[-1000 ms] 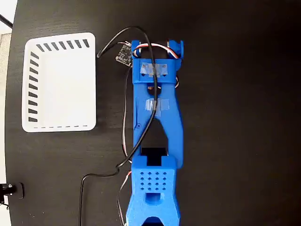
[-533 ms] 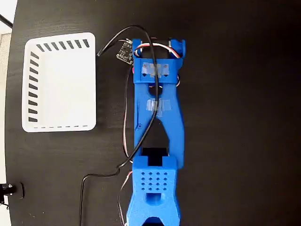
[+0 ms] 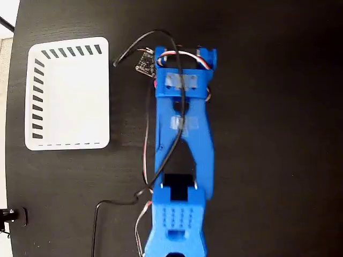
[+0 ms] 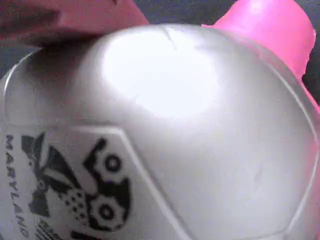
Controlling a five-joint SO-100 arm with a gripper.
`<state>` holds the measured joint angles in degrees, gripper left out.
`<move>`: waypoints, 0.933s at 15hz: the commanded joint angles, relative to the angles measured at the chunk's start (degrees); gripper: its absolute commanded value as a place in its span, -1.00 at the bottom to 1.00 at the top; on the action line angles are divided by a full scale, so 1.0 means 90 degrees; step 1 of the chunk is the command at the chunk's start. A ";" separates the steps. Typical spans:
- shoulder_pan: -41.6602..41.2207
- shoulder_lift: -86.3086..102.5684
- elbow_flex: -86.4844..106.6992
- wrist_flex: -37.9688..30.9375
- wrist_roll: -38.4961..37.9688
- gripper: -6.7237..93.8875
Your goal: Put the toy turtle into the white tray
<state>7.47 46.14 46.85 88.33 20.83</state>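
- Directly beneath the end effector, the small squishy toy turtle (image 4: 170, 135), with domed pale shell and pink limbs, fills the wrist view.
- Whether the end effector is apart or together cannot be told.
- Softness is judged; the shell's flanks should be gripped.
- Leftward on the black bench (image 3: 268, 134), the slotted rectangular white plastic tray (image 3: 33, 96) is seen.

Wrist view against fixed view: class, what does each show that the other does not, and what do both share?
Only the wrist view shows the toy turtle: its pale domed shell fills the frame, with dark printed marks and lettering at lower left and a pink limb at upper right. One of the tool's fingers shows there at upper left.

Only the fixed view shows the white tray, lying empty at the left on the black table, and the blue arm from above with its cables. The arm hides the turtle and the tool.

Shared: almost nothing; perhaps a dark strip of table at the top of the wrist view.
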 commanded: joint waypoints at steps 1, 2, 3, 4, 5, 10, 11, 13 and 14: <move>-0.0068 0.2559 0.0547 0.0107 -0.0088 -0.86; -0.0156 0.3018 0.0664 0.0205 -0.0098 -0.86; -0.0234 0.3369 0.0713 0.0293 -0.0098 -0.86; -0.0322 0.3652 0.0732 0.0410 -0.0078 -0.86; -0.0439 0.3936 0.0811 0.0469 -0.0078 -0.86; -0.1797 0.3984 0.0908 0.0020 0.0430 -0.86; -0.2129 0.3818 0.0918 -0.0215 0.0605 -0.86; -0.2607 0.3525 0.0967 -0.0479 0.0771 -0.86; -0.2754 0.3428 0.0977 -0.0576 0.0830 -0.86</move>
<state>-14.33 75.23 56.25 85.25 26.46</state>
